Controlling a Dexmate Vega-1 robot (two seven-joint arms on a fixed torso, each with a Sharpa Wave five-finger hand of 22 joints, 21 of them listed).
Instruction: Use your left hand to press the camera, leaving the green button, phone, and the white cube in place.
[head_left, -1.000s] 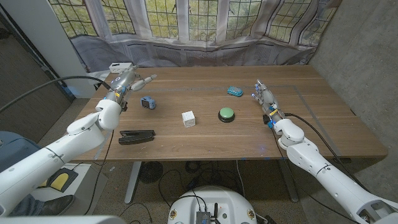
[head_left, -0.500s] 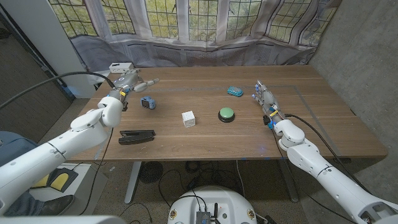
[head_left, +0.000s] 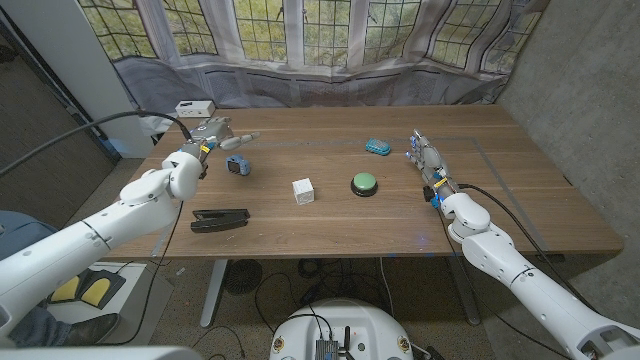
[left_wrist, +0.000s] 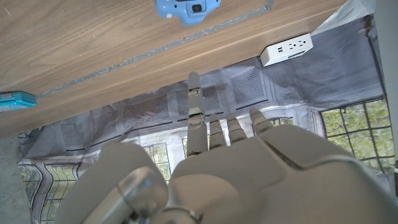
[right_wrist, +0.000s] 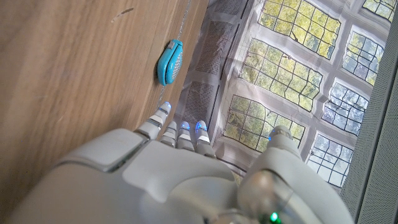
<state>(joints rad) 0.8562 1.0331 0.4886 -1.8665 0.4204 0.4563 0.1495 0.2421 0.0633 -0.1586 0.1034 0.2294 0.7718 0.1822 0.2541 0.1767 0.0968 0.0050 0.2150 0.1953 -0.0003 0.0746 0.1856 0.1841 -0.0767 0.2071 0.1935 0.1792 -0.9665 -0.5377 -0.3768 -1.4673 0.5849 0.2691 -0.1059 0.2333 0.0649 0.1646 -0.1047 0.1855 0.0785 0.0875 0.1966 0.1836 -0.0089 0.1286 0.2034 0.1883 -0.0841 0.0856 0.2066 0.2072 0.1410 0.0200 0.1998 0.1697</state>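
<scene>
Head view: the left hand (head_left: 213, 134) is up above the far left part of the wooden table (head_left: 330, 215). One finger sticks out straight toward the middle of the table. The other fingers are curled in, and the hand holds nothing. The little blue camera (head_left: 237, 165) sits on the table just beside this hand, a bit nearer to the robot. The hand is not touching it.

In the left wrist view, the long straight finger (left_wrist: 194, 112) points out past the curled ones, and the blue camera (left_wrist: 186, 9) lies on the wood well apart from its tip.

The white cube (head_left: 303, 190) sits near the middle of the table. The green button (head_left: 364, 183) is just to its right. The phone (head_left: 377, 147), which is teal, lies farther back. A black stapler (head_left: 220, 219) lies near the front left edge.

The right hand (head_left: 425, 157) is at the right side of the table, with its fingers straight, close together and holding nothing. In the right wrist view its fingertips (right_wrist: 180, 126) glow blue and point toward the teal phone (right_wrist: 168, 61).

A white power strip (head_left: 194, 108) sits at the far left corner.
</scene>
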